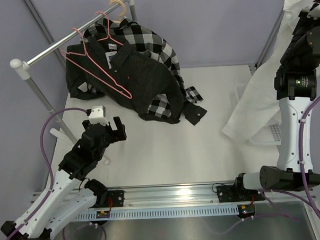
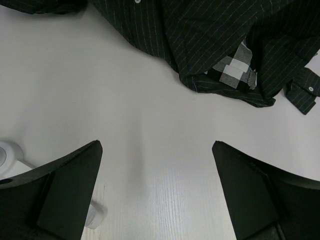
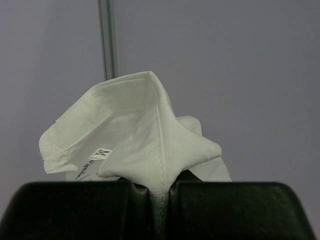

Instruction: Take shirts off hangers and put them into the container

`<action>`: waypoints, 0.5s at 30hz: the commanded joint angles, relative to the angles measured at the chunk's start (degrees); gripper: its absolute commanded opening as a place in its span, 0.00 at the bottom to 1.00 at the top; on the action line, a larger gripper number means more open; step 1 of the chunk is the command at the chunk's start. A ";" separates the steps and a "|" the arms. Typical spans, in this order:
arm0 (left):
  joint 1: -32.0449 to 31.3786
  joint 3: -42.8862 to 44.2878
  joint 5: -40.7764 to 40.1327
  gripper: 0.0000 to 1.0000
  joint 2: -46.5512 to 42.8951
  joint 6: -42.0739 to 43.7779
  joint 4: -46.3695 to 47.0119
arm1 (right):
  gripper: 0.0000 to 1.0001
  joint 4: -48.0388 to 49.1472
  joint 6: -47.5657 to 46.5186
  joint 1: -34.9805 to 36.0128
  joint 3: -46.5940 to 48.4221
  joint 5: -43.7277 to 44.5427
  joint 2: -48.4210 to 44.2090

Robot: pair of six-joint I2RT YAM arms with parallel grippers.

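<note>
White shirt (image 1: 255, 102) dangles by its collar at the far right, over the container (image 1: 276, 132).
The right tool (image 3: 160, 192) is pinched tight on a collar fold beside the label. The cloth looks light and limp, so it hangs long axis vertical, collar up, hem drooping toward the container. The left tool (image 2: 156, 146) gapes empty above the surface (image 1: 166, 151), near the black striped shirt (image 1: 142, 73) and checked shirt (image 1: 146, 38) heaped far left with the pink hangers (image 1: 102, 66).

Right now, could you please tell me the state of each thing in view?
Left gripper: open, empty.
Right gripper: shut on the white shirt.
White shirt: held up, over the container.
Striped shirt: heaped on the table.
Checked shirt: heaped under it.
Pink hanger: across striped shirt.
</note>
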 commanded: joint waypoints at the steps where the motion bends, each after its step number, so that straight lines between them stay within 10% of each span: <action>1: 0.14 0.12 -0.15 0.99 0.34 0.02 1.63 | 0.00 3.07 2.94 -0.29 7.58 -4.80 -0.73; 15: 0.14 -0.05 -0.15 0.99 1.57 -0.06 1.63 | 0.00 3.86 5.22 -3.98 15.24 -2.25 5.43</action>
